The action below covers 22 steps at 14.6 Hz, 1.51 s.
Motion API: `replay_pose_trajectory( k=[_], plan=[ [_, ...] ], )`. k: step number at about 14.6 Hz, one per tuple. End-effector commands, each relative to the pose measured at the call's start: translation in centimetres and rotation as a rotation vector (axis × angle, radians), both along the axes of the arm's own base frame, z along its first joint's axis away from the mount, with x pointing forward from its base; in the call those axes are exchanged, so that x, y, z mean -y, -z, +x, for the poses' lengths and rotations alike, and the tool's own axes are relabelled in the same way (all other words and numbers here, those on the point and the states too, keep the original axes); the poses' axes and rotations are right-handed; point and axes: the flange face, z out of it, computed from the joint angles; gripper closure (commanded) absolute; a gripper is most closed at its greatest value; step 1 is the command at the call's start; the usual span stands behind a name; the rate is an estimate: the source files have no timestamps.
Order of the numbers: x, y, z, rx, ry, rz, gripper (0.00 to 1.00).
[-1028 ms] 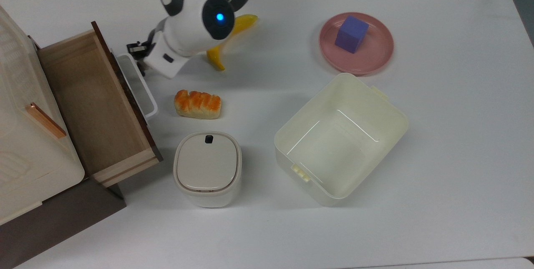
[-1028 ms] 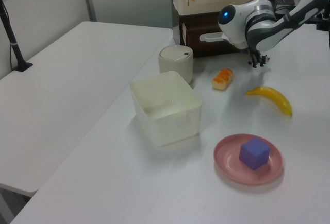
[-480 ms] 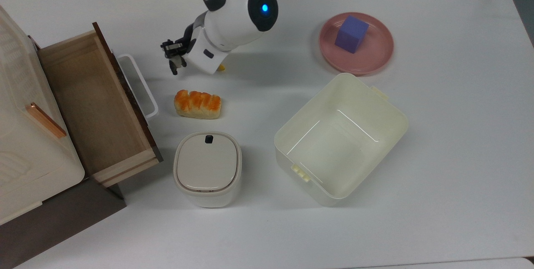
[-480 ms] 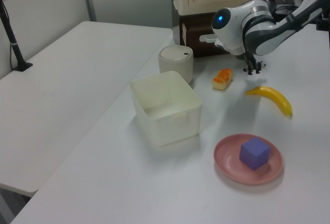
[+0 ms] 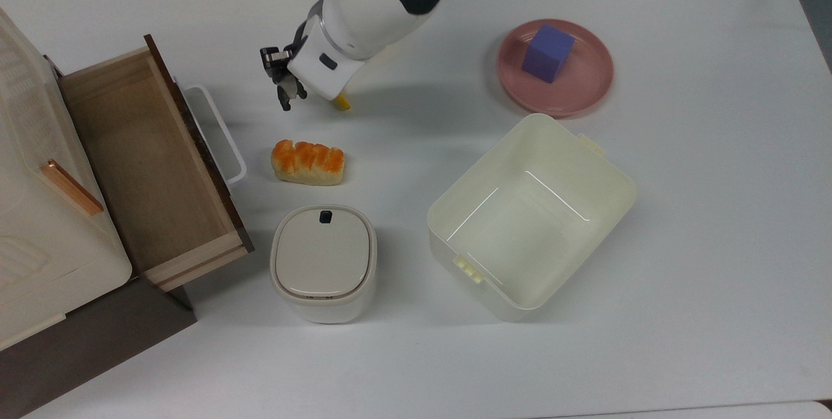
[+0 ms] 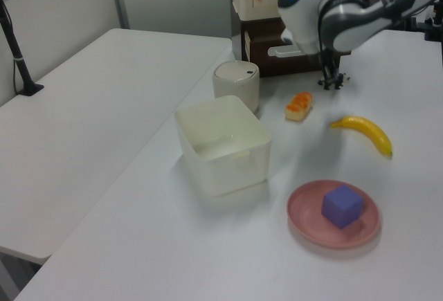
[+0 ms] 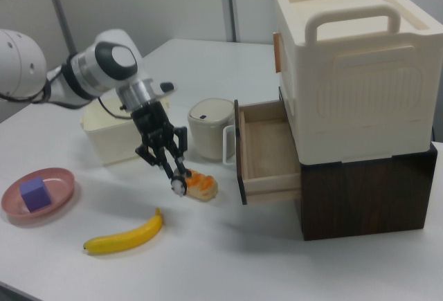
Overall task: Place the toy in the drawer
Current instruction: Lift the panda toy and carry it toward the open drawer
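Observation:
A tiny black-and-white panda toy [image 5: 290, 90] [image 7: 179, 186] hangs above the table, pinched at the fingertips of my gripper [image 5: 286, 95] [image 7: 177, 179], which is shut on it. In the right view the toy overlaps the left end of the bread, but it is held well above the table and off to the bread's side. The drawer [image 5: 140, 159] [image 7: 266, 150] is pulled open at the top view's left, light wood inside with a dark front and a white loop handle [image 5: 218, 135], and nothing lies in it. The gripper [image 6: 331, 79] is to the right of the handle in the top view, apart from it.
A bread loaf [image 5: 307, 162] lies below the gripper in the top view, with a lidded white bin [image 5: 323, 262] beyond it. A cream plastic bin [image 5: 611, 178], a pink plate [image 5: 585, 91] bearing a purple cube [image 5: 548, 52], and a banana [image 6: 363, 133] are also on the table. A cream storage box [image 7: 346, 73] sits over the drawer unit.
The gripper has moved from beside the drawer handle toward the top view's right and has risen higher above the table. Nothing else has moved.

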Motion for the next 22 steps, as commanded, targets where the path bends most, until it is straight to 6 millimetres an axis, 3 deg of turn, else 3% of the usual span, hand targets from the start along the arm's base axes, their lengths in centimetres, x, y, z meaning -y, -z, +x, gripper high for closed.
replay_pose_trajectory(
  k=[1,7,22],
  plan=[
    [0.1,-5.4,0.6,0.031,0.048,0.073,1.00],
    [3.6,-11.3,1.7,0.113,0.090,0.154,1.00],
    [15.4,-18.1,1.7,0.294,0.281,0.304,1.00]
  ],
)
